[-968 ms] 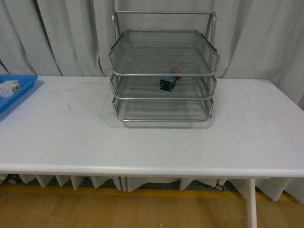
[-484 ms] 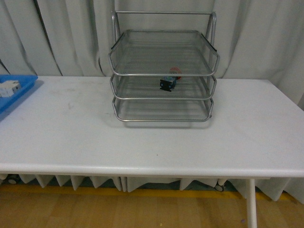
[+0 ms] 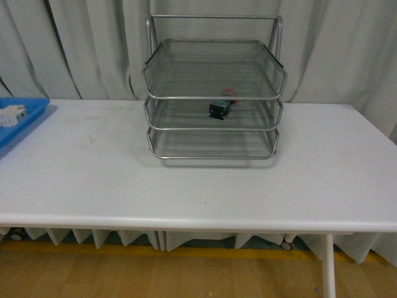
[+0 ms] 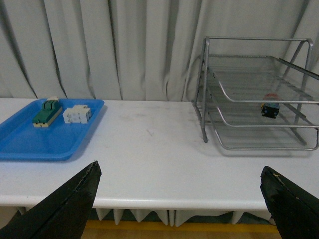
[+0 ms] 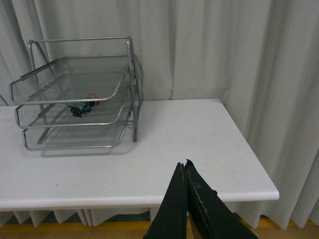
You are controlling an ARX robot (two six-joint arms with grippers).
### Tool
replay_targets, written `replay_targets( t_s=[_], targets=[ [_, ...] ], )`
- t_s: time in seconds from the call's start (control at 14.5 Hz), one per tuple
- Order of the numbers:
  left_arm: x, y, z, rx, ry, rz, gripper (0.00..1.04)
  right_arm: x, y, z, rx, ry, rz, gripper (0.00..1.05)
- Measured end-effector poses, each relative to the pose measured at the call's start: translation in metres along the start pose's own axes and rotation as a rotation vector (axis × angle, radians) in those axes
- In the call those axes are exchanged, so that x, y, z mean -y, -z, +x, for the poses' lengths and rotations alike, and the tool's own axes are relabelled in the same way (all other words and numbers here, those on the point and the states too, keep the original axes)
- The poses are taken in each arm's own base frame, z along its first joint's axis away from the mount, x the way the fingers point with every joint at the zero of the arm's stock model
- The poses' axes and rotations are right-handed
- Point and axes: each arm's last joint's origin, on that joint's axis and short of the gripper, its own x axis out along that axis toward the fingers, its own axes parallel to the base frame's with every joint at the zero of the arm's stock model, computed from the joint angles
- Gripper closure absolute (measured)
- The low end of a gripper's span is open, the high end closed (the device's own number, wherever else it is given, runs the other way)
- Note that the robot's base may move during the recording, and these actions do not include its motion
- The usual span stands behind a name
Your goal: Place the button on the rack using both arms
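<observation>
The button [image 3: 221, 105], red cap and black-teal body, lies on the middle tier of the silver wire rack [image 3: 155, 79] at the back of the table. The left wrist view shows the button [image 4: 270, 108] in the rack [image 4: 205, 94], and so does the right wrist view, with the button [image 5: 82, 108] inside the rack [image 5: 130, 89]. Neither arm appears in the front view. My left gripper [image 4: 182, 172] is open and empty, raised near the table's front edge. My right gripper [image 5: 183, 164] is shut on nothing, at the table's near right side.
A blue tray [image 4: 30, 144] at the table's left holds a green-and-cream switch [image 4: 46, 112] and a white terminal block [image 4: 78, 114]; the tray [image 3: 25, 121] also shows at the front view's left edge. Grey curtains hang behind. The table's right edge [image 5: 259, 172] is near my right gripper.
</observation>
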Motion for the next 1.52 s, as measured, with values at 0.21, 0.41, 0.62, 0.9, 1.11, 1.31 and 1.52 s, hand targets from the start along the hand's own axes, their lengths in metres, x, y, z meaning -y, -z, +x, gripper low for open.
replay_targets(
  t_s=[0.21,0.41,0.62,0.9,1.11,1.31,1.52],
  targets=[
    [0.0000,0.0000,0.0000,0.000,-0.001,0.000,0.07,0.0000,-0.0002,0.0000,0.002,0.000,0.000,1.03],
    [0.0000,0.0000,0.0000,0.000,-0.001,0.000,0.07,0.0000,-0.0002,0.0000,0.002,0.000,-0.002,0.75],
    [0.0000,0.0000,0.0000,0.000,-0.001,0.000,0.07,0.0000,-0.0002,0.0000,0.002,0.000,-0.002,0.37],
    [0.0000,0.0000,0.0000,0.000,0.000,0.000,0.07,0.0000,-0.0002,0.0000,0.002,0.000,-0.002,0.07],
    [0.0000,0.0000,0.0000,0.000,-0.001,0.000,0.07,0.0000,-0.0002,0.0000,0.002,0.000,-0.002,0.06],
    [0.0000,0.0000,0.0000,0.000,-0.001,0.000,0.07,0.0000,-0.0002,0.0000,0.002,0.000,-0.002,0.06],
    [0.0000,0.0000,0.0000,0.000,-0.001,0.000,0.07,0.0000,-0.0002,0.0000,0.002,0.000,-0.002,0.06]
  ],
)
